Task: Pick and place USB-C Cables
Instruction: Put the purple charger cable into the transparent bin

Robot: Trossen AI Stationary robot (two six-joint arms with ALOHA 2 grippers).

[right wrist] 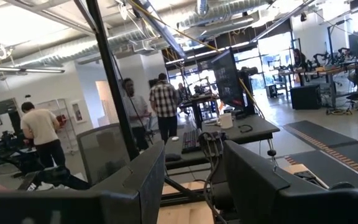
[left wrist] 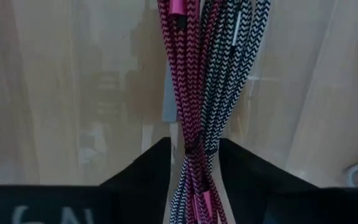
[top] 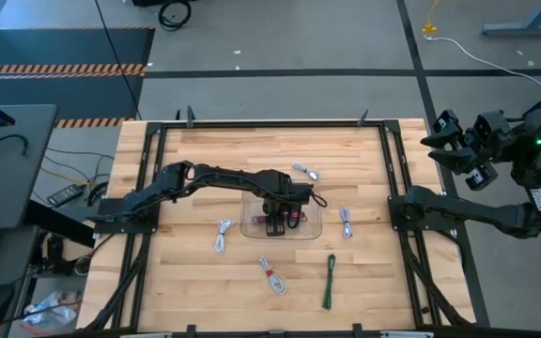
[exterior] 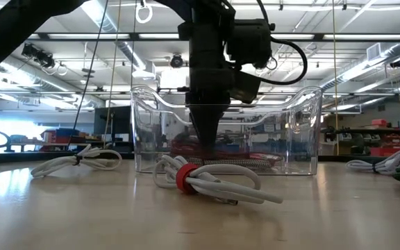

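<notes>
My left gripper [top: 280, 214] [exterior: 208, 142] reaches down into the clear plastic tray [top: 314, 228] at the table's middle. It is partly open around a bundle of braided USB-C cables, one dark red [left wrist: 182, 74] and one grey-blue [left wrist: 229, 68]. Other coiled cables lie flat on the wood around the tray: white [top: 222, 235], white with a red tie [top: 270, 274] [exterior: 200, 182], green [top: 330, 280], and two silver ones [top: 346, 222] [top: 306, 171]. My right gripper [top: 458, 145] [right wrist: 194, 155] is open. It is raised off the table's right edge and faces the room. My left gripper has the red and grey-blue cable strands [left wrist: 194, 140] loosely between its two fingers [left wrist: 151, 168]. It comes from above, pointing down, with the fingers across the strands. The bundle lies along the tray's floor [exterior: 242, 161]. It is not lifted.
The tray's clear walls [exterior: 304, 132] stand around my left gripper. A black frame [top: 148, 188] runs along the table's edges. Bare wood lies near the front edge between the loose cables. Several people stand in the room beyond, far from the table.
</notes>
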